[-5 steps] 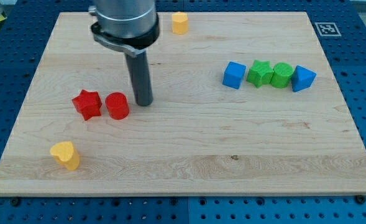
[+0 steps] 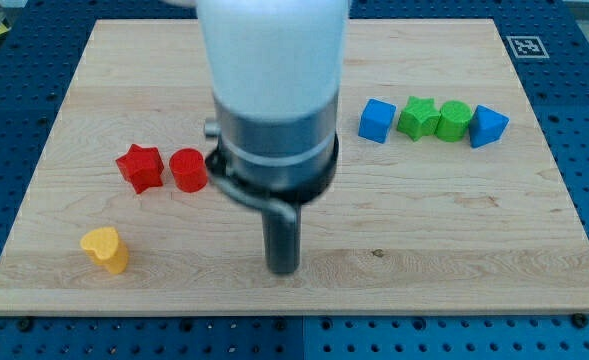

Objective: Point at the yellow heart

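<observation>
1. The yellow heart [image 2: 105, 249] sits near the tabletop's [image 2: 454, 240] bottom-left corner, standing alone, below the red star [image 2: 140, 167] and red cylinder [image 2: 187, 169].
2. My tip [image 2: 283, 270] rests on bare wood near the view's bottom centre; the heart lies well apart to the view's left of it, at almost the same height in the view, only slightly higher.
3. So the coming move is, in my judgement, a nearly straight slide toward the view's left, with no block in that lane.
4. The end effector is a plain rod with no jaws, so it grips nothing and touches no block.
5. Against the earlier frame, the tip has left its spot just right of the red cylinder and come down toward the bottom edge; the arm now hides the yellow block at the top. The blocks themselves have not shifted.
</observation>
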Robot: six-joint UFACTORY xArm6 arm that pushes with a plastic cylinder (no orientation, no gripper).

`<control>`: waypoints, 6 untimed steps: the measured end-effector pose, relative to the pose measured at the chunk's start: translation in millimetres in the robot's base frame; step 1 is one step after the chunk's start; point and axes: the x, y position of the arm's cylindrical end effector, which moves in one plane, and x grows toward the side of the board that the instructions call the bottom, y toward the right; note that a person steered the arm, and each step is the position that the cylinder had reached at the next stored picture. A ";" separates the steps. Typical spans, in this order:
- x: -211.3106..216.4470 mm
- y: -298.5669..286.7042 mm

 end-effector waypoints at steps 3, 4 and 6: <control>-0.4 -72.9; -13.4 -73.2; -73.8 -124.0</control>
